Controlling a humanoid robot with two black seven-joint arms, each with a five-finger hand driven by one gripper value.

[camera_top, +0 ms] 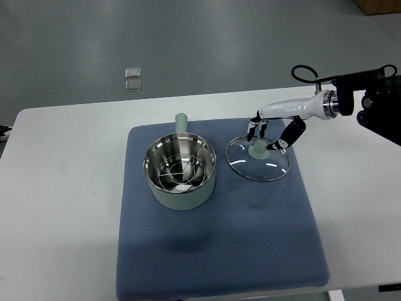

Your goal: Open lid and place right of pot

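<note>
One arm is in view, the right one, reaching in from the picture's right edge at about two o'clock with its white forearm angled down toward the middle of the table (62, 163). The right hand (270, 135) hangs over the far rim of the lid (258, 158), its dark fingers (292, 133) spread and pointing down around the pale green knob (258, 150). They look loosened rather than clamped, though from this steep angle it is hard to say whether a fingertip touches the knob.

No brand, label or writing can be read on anything.

The lid is clear glass with a metal rim, tilted over the blue mat (219, 244) at three o'clock from the pot (180, 175), close beside it but not touching. The pot is pale green outside and bright steel inside, uncovered, with its straight handle (182, 121) pointing to twelve o'clock. Inside sits a wire rack with what seems to be a small metal piece beneath it. Beyond the table, on the grey floor at eleven o'clock, lie two small clear squares (133, 78).
</note>
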